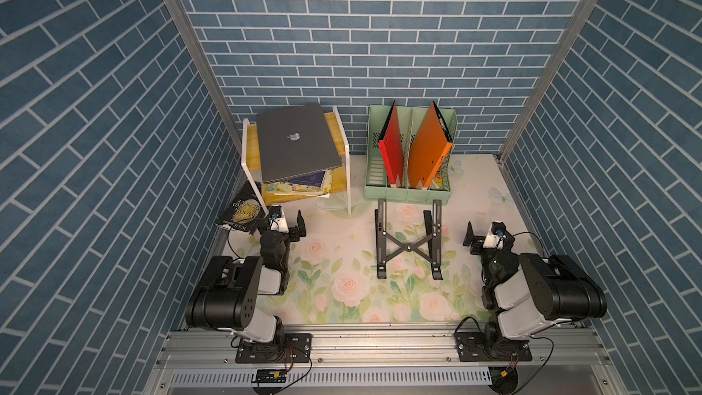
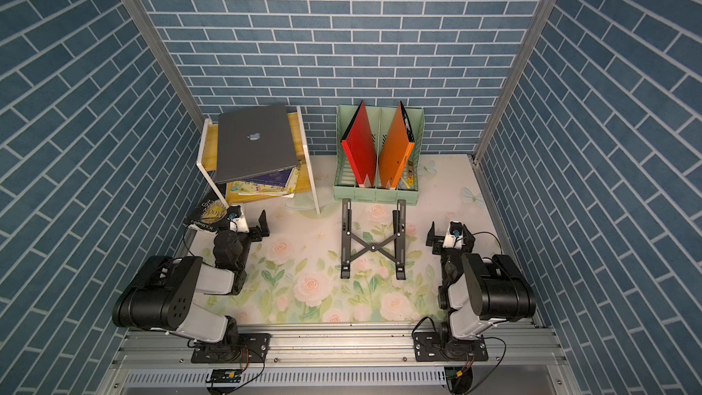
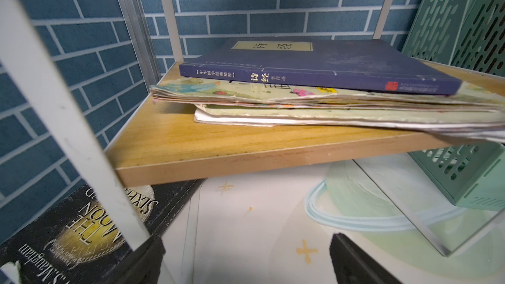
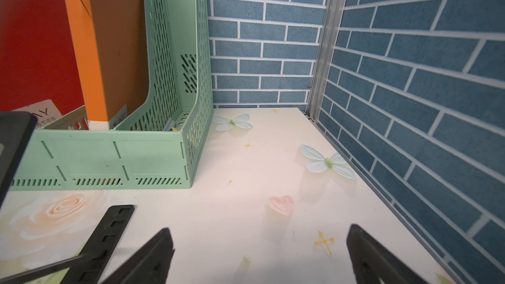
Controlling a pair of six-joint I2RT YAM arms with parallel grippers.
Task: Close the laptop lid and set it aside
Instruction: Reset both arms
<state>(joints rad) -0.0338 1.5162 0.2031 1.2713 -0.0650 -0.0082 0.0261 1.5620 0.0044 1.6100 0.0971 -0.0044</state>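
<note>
Wood and white metal: the shelf stands directly ahead of the left claw and rises above it. The laptop lies on the top board, higher than either claw and well apart from both. The laptop lid is shut flat, logo up, so the task is judged essentially complete.

Defect noted: the laptop sits skewed and its near edge appears to overhang the board, with only the book stack a level below it. A jolt to the shelf could slide it off.

Likeliest cause — the left claw. Its jaws are spread wide and empty, and one finger sits just beside the white leg, with a black book alongside.

The right claw, also spread and empty, stands well apart from the shelf — low risk.
</note>
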